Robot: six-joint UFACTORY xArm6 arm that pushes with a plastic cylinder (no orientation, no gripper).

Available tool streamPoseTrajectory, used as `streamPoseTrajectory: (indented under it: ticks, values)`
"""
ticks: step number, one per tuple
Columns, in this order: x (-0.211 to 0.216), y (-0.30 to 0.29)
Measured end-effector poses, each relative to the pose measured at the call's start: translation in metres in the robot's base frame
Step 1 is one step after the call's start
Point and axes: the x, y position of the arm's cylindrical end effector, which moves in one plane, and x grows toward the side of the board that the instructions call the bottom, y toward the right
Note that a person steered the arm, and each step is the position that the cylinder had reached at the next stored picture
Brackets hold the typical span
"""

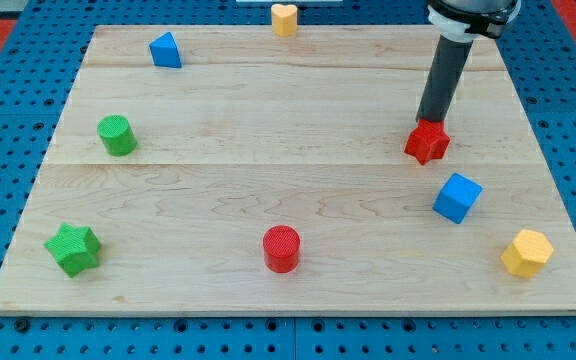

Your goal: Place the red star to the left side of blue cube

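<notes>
Tip (429, 122) down at the top edge of the red star (427, 142), touching it; no jaws, just a bare rod. Red star above and slightly left of the blue cube (457, 197), close but apart. Yellow hexagon (526, 252) below-right of the cube.

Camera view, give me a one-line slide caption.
My tip touches the red star block's top edge, with the blue cube block just below-right on the wooden board.
</notes>
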Motion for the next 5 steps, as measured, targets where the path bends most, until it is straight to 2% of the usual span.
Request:
streamPoseTrajectory:
  ticks: [1, 2, 3, 4, 5]
  values:
    - [0.024, -0.005]
    - [0.088, -0.012]
    - [0.076, -0.006]
    - [0.050, -0.040]
    - [0.077, -0.083]
